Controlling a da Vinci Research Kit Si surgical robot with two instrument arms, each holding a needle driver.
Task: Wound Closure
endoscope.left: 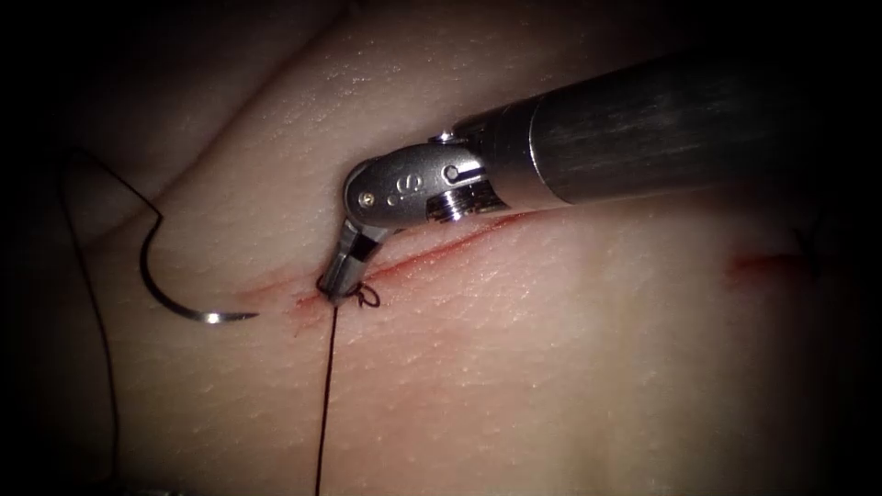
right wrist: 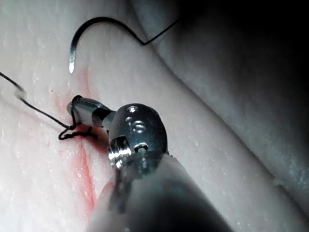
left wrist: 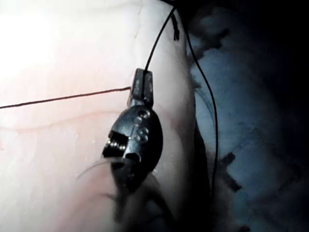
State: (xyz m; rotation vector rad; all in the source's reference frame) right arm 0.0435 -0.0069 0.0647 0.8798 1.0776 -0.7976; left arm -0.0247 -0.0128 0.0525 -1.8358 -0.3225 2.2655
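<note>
Endoscope view. The right arm's tool point(endoscope.left: 338, 287) enters from the right, its shaft lying over the tissue point(endoscope.left: 551, 367) and its wrist bent down so that the jaw tips meet the cut point(endoscope.left: 441, 250) at its left end. The jaws are clenched at a small knot point(endoscope.left: 367, 296) of thread point(endoscope.left: 326, 395), from which one strand runs straight down the tissue. The needle point(endoscope.left: 170, 289) lies free on the tissue to the left of the cut (held by neither tool, and not in the tissue), its bright tip pointing toward the cut's end; thread trails from its blunt end in a long loop along the left edge. Red fluid point(endoscope.left: 308, 308) stains the tissue around the knot.

Left wrist view. The left arm's tool point(left wrist: 142, 81) has its jaws closed on the thread point(left wrist: 67, 98); one strand leads sideways across the pale tissue point(left wrist: 58, 159), another leads away beyond the tips.

Right wrist view. The right arm's tool point(right wrist: 77, 104) shows its jaws shut at the cut point(right wrist: 87, 174), a loop of thread point(right wrist: 72, 133) wound around their tips and knotted just beside them. The needle point(right wrist: 96, 24) rests on the tissue point(right wrist: 203, 125) beyond, well apart from the jaws, with thread leaving its swaged end. Red fluid point(right wrist: 82, 77) marks the line of the cut.
</note>
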